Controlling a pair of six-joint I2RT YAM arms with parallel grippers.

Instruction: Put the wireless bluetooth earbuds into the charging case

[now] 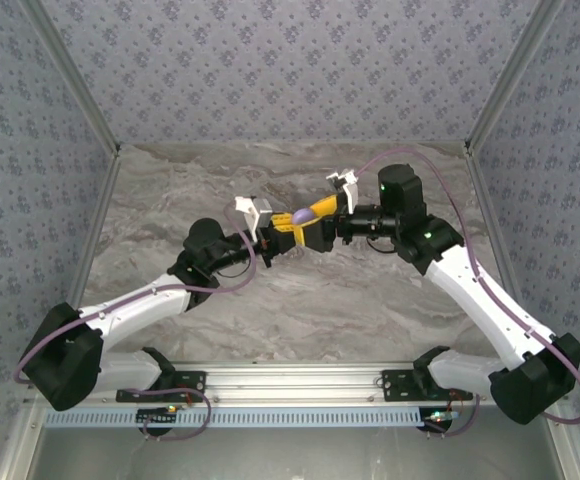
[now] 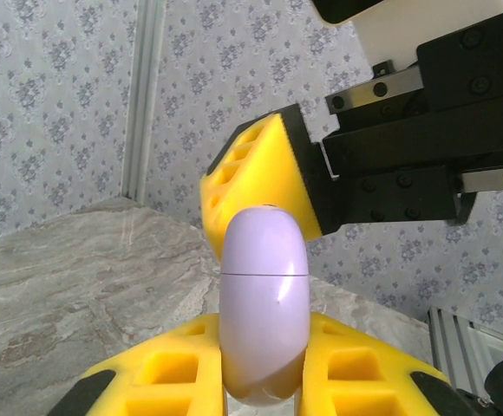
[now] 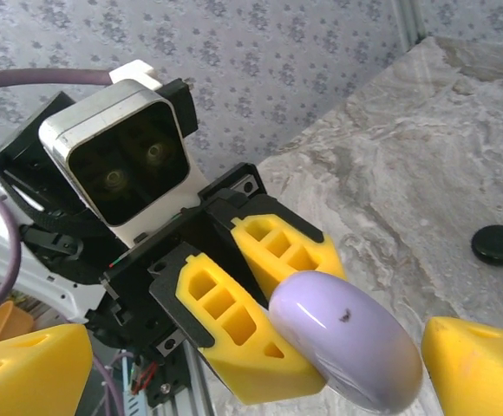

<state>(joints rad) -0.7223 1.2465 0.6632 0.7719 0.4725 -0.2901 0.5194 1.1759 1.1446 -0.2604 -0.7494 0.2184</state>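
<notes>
From the right wrist you saw a black disc (image 3: 498, 244) on the table (image 3: 425, 130); left gripper (image 2: 264, 381) pinched the lilac case (image 2: 264, 303) aloft, right gripper (image 1: 315, 225) spread wide around it.

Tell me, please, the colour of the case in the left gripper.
Lilac case, clearest in the left wrist view.

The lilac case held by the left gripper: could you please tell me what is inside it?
Its lid is shut, a thin seam running round the lilac case between the left gripper's yellow fingers. Anything inside is covered.
</notes>
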